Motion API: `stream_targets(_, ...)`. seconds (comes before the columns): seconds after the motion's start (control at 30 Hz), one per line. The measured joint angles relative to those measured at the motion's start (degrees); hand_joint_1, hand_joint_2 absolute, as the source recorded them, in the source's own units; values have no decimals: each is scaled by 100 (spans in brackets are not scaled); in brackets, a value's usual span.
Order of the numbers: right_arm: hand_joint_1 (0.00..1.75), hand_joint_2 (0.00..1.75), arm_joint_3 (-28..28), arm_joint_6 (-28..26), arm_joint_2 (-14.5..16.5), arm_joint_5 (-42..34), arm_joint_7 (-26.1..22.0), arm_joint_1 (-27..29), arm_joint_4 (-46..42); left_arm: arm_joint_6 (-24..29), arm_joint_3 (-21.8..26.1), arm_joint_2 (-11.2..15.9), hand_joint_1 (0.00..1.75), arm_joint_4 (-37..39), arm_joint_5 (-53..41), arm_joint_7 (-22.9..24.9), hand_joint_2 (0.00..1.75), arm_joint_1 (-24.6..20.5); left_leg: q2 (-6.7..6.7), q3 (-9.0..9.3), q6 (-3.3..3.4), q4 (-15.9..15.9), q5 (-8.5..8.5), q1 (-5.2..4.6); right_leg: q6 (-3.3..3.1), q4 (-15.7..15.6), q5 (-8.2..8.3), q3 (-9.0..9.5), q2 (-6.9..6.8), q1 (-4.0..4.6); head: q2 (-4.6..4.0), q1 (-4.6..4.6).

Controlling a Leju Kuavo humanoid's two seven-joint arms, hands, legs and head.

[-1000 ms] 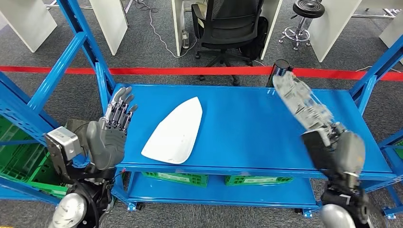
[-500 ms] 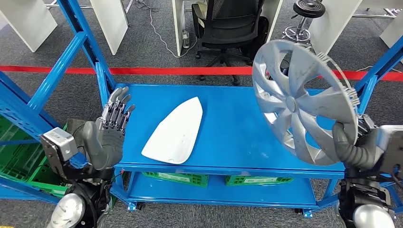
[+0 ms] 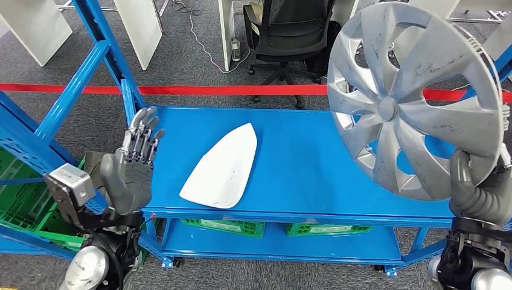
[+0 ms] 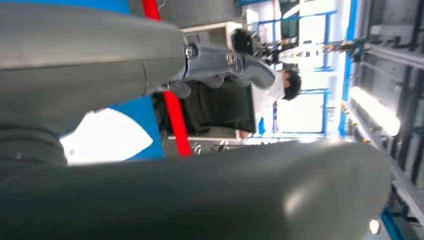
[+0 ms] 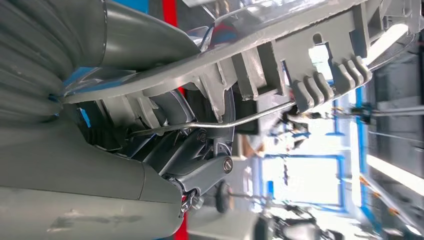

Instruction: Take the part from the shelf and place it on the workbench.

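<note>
From the head view, we hold the hubcap (image 3: 416,99) by its lower rim in our right robot hand (image 3: 480,193), raised and tilted, its face toward us, above the right end of the blue counter (image 3: 302,163). Our worry is the grip: we judge that a rim hold on so broad a disc could let it swing or slip as we lower it, and it might knock the blue upright (image 3: 492,75) just beside it. Our left robot hand (image 3: 130,172) stands raised at the counter's left edge, fingers straight and apart, holding nothing, near the white panel (image 3: 222,166) lying flat on the counter.

In the left wrist view, the left robot hand's thumb (image 4: 200,197) and fingers (image 4: 225,62) are spread with nothing between them; the white panel shows beyond.

In the right wrist view, the right robot hand's thumb (image 5: 135,42) presses the hubcap's rim, and we see the ribbed clips and wire ring on its back, fingers wrapped behind.
</note>
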Motion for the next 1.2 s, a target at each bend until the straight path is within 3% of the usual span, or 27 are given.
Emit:
stream_targets(0.1, 175, 175, -2, -347, 93, 579, -27, 172, -196, 488, 69, -1, 0, -69, -267, -204, 0, 91, 0, -1, 0, 0, 0, 0, -1, 0, -1, 0, 0, 0, 0, 1)
stream_targets(0.23, 175, 175, 49, -916, 239, 1992, 439, 520, -457, 1201, 251, -2, 0, -266, -678, -292, 0, 337, -1, -2, -2, -1, -3, 0, -3, 0, -6, 0, 0, 0, 0, 2)
stream_targets(0.43, 175, 175, 126, -1051, 451, 3600, 1209, 1024, -806, 1699, 463, 25, 0, -594, -967, 112, 0, 621, -1, -2, -2, -4, -5, 1, -4, -1, -9, -2, -1, 1, 0, 4)
stream_targets(1.2, 175, 175, 250, -1053, 634, 3602, 1355, 1248, -1045, 1938, 716, 105, 0, -1170, -1322, 308, 0, 818, 0, -2, -3, -4, -3, 1, -7, -1, -7, -3, 0, 1, 0, 7)
